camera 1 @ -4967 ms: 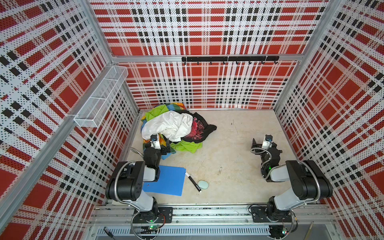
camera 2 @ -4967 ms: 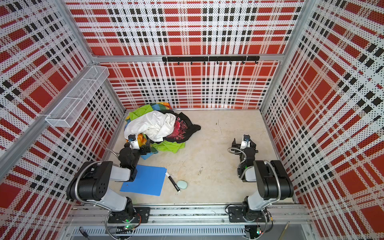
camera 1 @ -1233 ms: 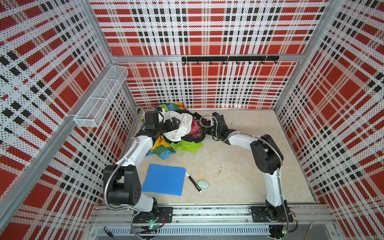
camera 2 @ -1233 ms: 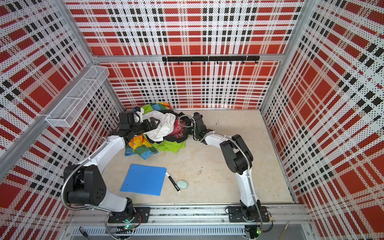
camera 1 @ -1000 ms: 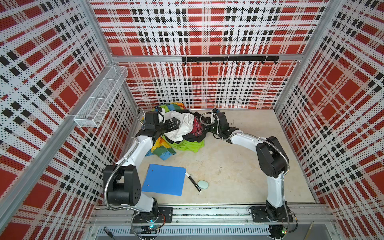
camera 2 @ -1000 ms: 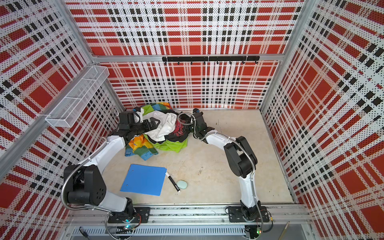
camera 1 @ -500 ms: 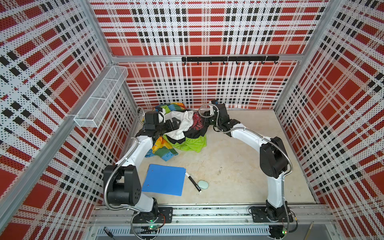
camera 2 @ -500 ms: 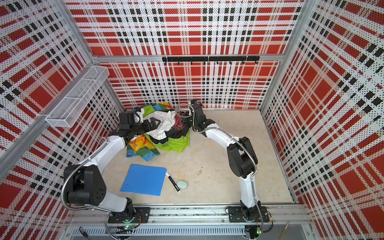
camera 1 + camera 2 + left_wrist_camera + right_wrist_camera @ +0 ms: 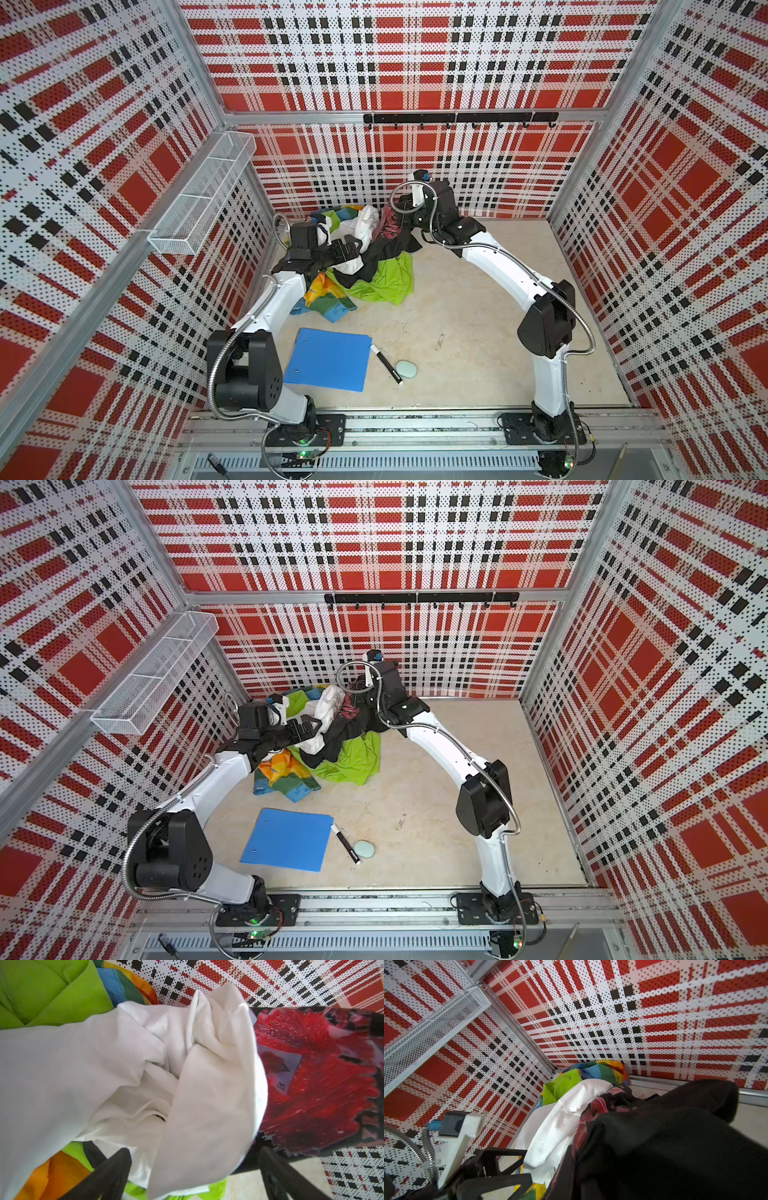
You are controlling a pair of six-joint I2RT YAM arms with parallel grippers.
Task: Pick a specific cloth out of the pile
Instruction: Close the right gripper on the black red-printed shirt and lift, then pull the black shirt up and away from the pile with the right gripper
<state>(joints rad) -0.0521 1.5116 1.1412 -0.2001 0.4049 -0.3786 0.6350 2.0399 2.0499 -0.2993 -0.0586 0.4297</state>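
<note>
Read the top views as a clock, with 12 at the back wall. The pile point(image 9: 376, 291) point(image 9: 332, 771) sits at about 11 o'clock on your worktop point(image 9: 478, 324) point(image 9: 436, 812), close to the back left corner.

The cloth point(image 9: 388, 220) point(image 9: 351, 712), black with a red and pink print, is at the pile's 1 o'clock edge. Its upper part is raised off the heap. Its black lower part trails down toward 7 o'clock, over the lime green cloth point(image 9: 395, 274) point(image 9: 357, 756).

Your right end effector point(image 9: 400, 211) point(image 9: 358, 690) is clenched on the cloth's raised end and holds it above the worktop. In the right wrist view the black fabric point(image 9: 675, 1147) fills the near field and hides the fingers.

Your left end effector point(image 9: 351, 246) point(image 9: 306, 725) reaches in from the pile's 9 o'clock side and is released. In the left wrist view its fingers point(image 9: 110, 1176) stand wide apart with a fold of the white cloth point(image 9: 124, 1064) bulging between them. The red print point(image 9: 311, 1088) lies just beside that fold.

In both top views the white cloth point(image 9: 360, 228) point(image 9: 328, 708) lies against the cloth's 9 o'clock side. A multicoloured patterned cloth point(image 9: 328, 297) point(image 9: 282, 777) spreads from the pile's 7 o'clock edge.

At about 7 o'clock on the worktop, just in front of the pile, lies a blue folder point(image 9: 328, 359) point(image 9: 286, 839). A black marker point(image 9: 386, 363) point(image 9: 345, 845) and a pale green oval point(image 9: 406, 368) point(image 9: 363, 848) lie at its 3 o'clock side.
</note>
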